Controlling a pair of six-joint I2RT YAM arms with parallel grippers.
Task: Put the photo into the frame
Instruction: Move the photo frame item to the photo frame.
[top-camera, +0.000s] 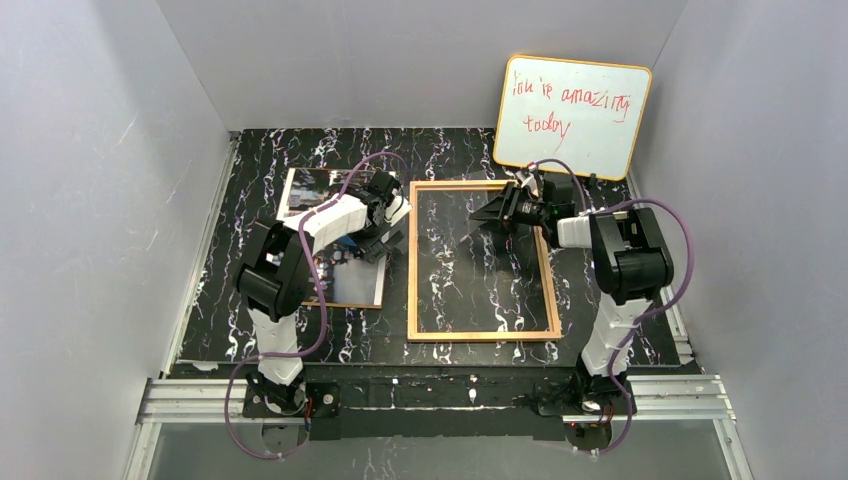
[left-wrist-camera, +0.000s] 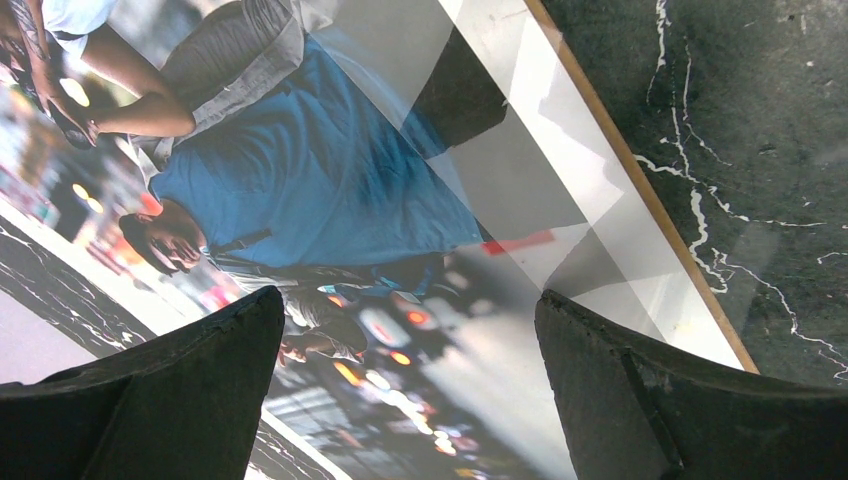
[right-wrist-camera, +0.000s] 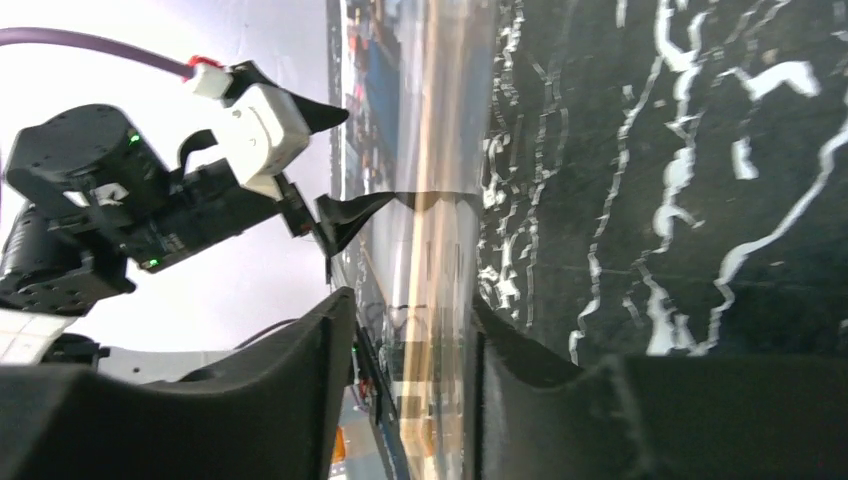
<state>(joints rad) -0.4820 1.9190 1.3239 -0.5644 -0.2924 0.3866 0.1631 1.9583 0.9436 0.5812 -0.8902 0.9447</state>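
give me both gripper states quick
left gripper: open, above the photo
right gripper: jaws partway, over the frame; grip cannot be told

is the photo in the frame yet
Out. The photo lies flat left of the frame, whose opening shows only marbled table.

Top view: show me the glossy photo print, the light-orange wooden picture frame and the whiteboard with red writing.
Glossy rectangular photo print (top-camera: 303, 190), top view, uncovered far corner.
Light-orange wooden picture frame (top-camera: 485, 336), top view, near rail.
Orange-edged whiteboard (top-camera: 585, 150), top view, blank lower area.
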